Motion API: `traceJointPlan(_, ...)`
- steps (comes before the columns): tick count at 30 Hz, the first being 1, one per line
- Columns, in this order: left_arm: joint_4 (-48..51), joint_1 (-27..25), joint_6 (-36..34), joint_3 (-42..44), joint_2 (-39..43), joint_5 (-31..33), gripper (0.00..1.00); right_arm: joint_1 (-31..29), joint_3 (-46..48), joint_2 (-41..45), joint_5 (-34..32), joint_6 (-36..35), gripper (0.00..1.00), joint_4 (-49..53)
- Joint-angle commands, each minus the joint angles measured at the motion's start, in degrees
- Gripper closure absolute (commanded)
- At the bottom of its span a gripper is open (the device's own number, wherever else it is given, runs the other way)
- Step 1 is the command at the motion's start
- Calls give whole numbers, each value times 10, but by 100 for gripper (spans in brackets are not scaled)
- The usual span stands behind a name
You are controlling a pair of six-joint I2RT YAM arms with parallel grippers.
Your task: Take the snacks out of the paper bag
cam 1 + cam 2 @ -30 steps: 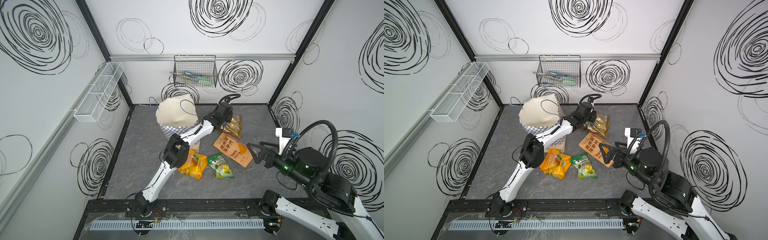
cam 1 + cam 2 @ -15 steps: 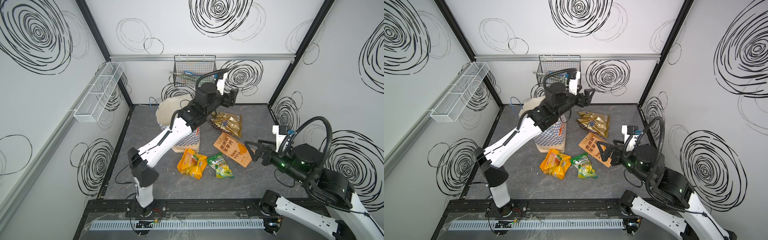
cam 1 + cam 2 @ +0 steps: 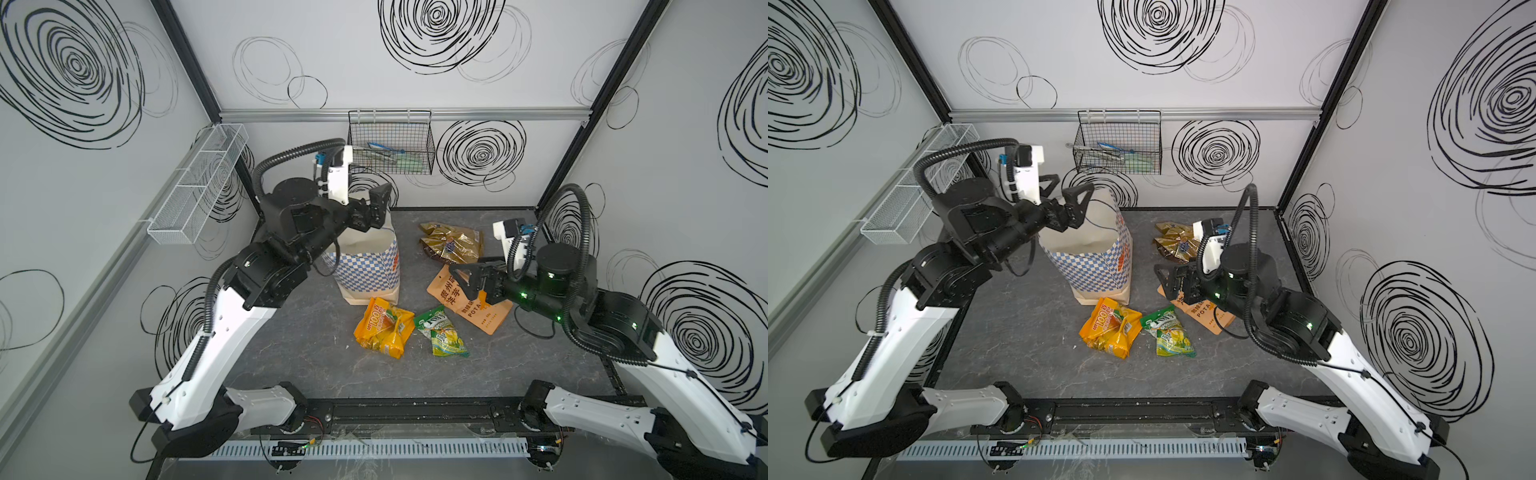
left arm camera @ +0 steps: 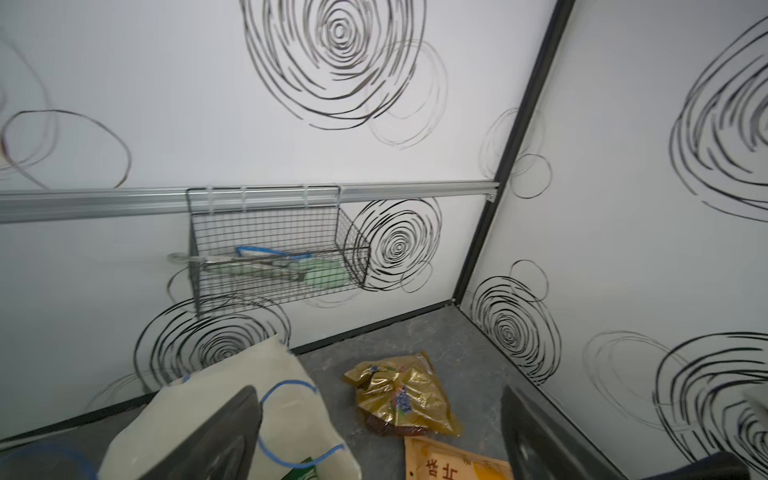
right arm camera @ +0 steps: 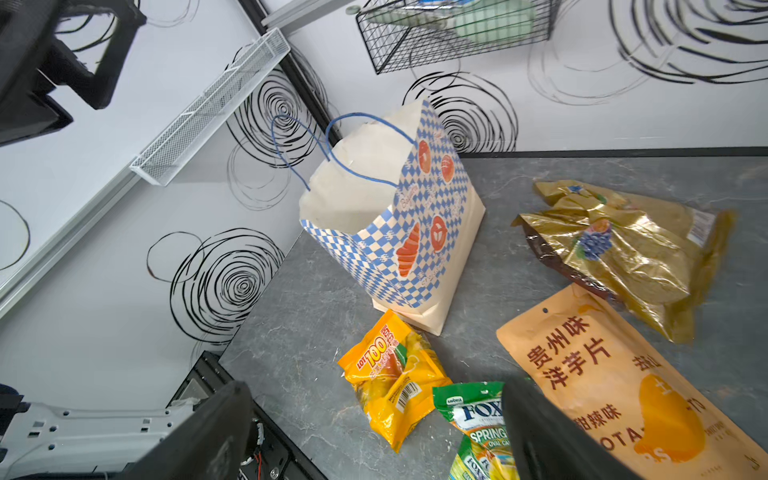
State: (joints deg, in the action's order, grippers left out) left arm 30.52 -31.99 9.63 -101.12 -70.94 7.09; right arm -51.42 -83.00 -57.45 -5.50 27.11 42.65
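Gold foil pack (image 3: 451,245) now lies on the far counter (image 3: 316,353). The left gripper (image 3: 374,208), jaws apart, is back over the paper bag (image 3: 365,266) for more. The right gripper (image 3: 464,284) gapes empty.

"100" marks yellow pack (image 5: 395,374) (green pack (image 5: 471,411): "FOX").
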Motion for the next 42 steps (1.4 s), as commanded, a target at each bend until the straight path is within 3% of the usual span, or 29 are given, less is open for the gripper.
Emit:
traceJointPlan(1,94,84,-4,20,0,-68,7,-4,-60,-60,58,-28,3,31)
traceJointPlan(5,131,184,2,10,-33,-170,7,-21,-153,-144,71,-42,3,98)
traceJointPlan(8,142,221,0,-9,-77,-179,9,-50,-209,-191,60,-52,3,135)
traceJointPlan(13,154,263,19,-58,-173,-172,21,-93,-311,-275,44,-65,3,214)
traceJointPlan(19,195,247,19,-168,-293,-181,27,-137,-434,-362,6,-75,3,292)
traceJointPlan(27,222,228,10,-241,-401,-198,29,-143,-522,-415,1,-93,3,323)
traceJointPlan(34,218,204,5,-203,-445,-214,29,-143,-494,-392,-13,-92,3,304)
traceJointPlan(42,149,179,12,-56,-424,-223,28,-143,-419,-351,-17,-91,3,266)
